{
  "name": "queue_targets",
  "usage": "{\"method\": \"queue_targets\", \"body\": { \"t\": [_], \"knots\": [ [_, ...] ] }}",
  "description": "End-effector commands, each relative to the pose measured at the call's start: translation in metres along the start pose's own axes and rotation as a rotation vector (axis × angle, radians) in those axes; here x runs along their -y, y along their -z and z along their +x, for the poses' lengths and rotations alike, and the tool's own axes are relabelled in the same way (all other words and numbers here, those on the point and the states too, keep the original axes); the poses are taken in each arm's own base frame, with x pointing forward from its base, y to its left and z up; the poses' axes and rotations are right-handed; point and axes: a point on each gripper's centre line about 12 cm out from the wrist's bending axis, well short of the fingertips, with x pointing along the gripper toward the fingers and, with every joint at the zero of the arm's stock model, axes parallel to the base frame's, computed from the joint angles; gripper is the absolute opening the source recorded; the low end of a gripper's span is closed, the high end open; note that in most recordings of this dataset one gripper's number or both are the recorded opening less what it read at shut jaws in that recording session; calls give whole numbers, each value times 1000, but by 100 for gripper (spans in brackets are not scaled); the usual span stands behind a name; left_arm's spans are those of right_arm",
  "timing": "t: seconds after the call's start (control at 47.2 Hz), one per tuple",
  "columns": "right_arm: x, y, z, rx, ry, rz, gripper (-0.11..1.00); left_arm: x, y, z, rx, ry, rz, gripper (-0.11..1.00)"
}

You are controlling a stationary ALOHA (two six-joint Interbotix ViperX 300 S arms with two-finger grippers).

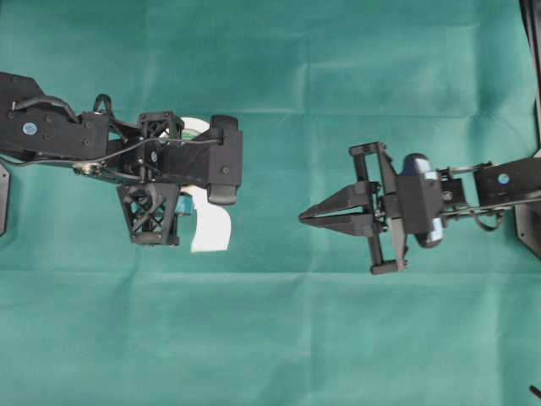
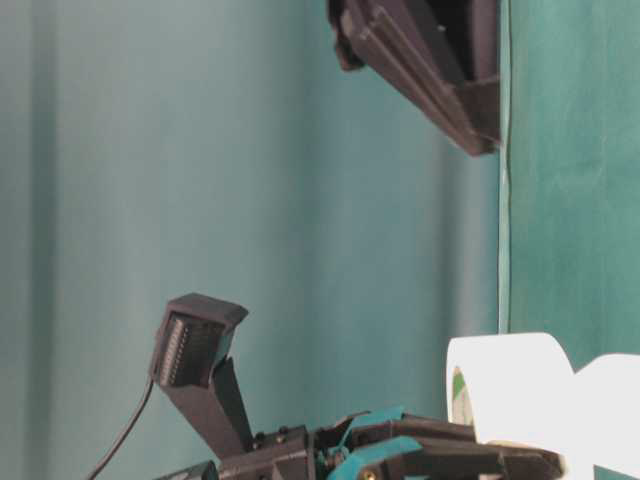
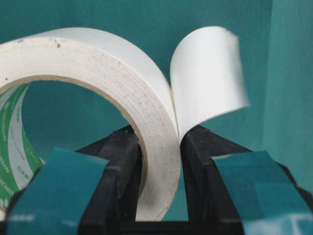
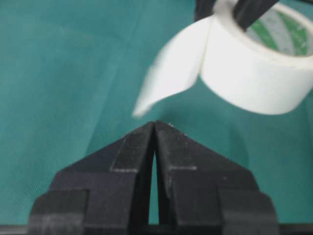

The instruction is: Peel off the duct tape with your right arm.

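Right hand (image 1: pixel 303 217) pinching fully closed on nothing, pointing toward nine o'clock in the overhead view, left hand (image 3: pixel 161 147) clamping the wall of the duct tape (image 3: pixel 98 73), roll held well apart from it above the green surface (image 1: pixel 270 338), loose white tail (image 1: pixel 211 227) hanging at six o'clock

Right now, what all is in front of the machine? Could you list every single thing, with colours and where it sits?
duct tape: one roll, white with a green-printed inner core, held up off the cloth on the left.
loose tail strip: one, white, curling free from the roll toward the middle.
cloth: one, green, covering the whole table.
left pincer: one, black with teal pads, clamped across the roll's wall.
right pincer: one, black, pointed fingers pressed together, empty, apart from the tail, on the right.
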Motion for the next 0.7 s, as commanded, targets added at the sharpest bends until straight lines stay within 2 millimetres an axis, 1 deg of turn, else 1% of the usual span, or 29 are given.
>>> {"method": "queue_targets", "body": {
  "t": [0.0, 0.148, 0.36, 0.508, 0.614, 0.678],
  "knots": [
    [4, -14, -6, 52, 12, 2, -10, 0, -7, -17, 72, -4, 18, 20],
    [6, -17, -14, 67, 21, 3, -10, -1, -16, -13, 156, -8, 30, 20],
    [6, -16, -14, 64, 21, 3, -10, 0, -32, -11, 227, -10, 33, 20],
    [6, -17, -14, 67, 21, 3, -10, -1, -48, -11, 253, -13, 33, 20],
    [7, -15, -14, 63, 23, 5, -10, -1, -57, -2, 247, -11, 33, 20],
    [7, -14, -15, 58, 23, 5, -10, 0, -60, 8, 230, -10, 34, 20]
  ]
}}
